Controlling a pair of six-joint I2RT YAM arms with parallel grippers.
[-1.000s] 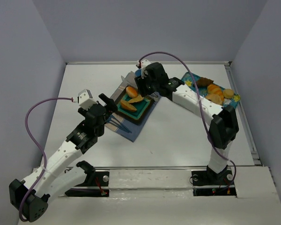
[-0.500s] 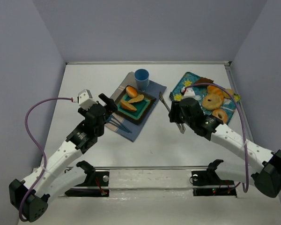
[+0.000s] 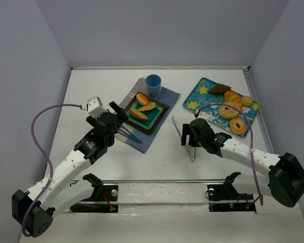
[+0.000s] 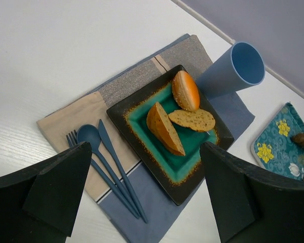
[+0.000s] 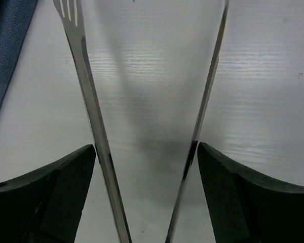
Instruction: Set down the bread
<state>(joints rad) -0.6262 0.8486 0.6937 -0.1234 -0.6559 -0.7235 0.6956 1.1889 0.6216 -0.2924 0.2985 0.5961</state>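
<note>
White wood-grain tabletop point(image 5: 152, 76) lies under the right tool point(image 5: 146, 148) gripping splayed steel tongs point(image 5: 88, 101); left tool point(image 4: 146, 147) gapes.

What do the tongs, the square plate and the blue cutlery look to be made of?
The tongs look like bare metal, probably steel: thin, mirror-bright strips. The square plate is likely glazed ceramic: glossy teal well, dark speckled rim. The blue cutlery is probably plastic: matte, one even colour.

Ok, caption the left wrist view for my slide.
Three bread pieces on a green plate, blue cup and cutlery beside.
</note>
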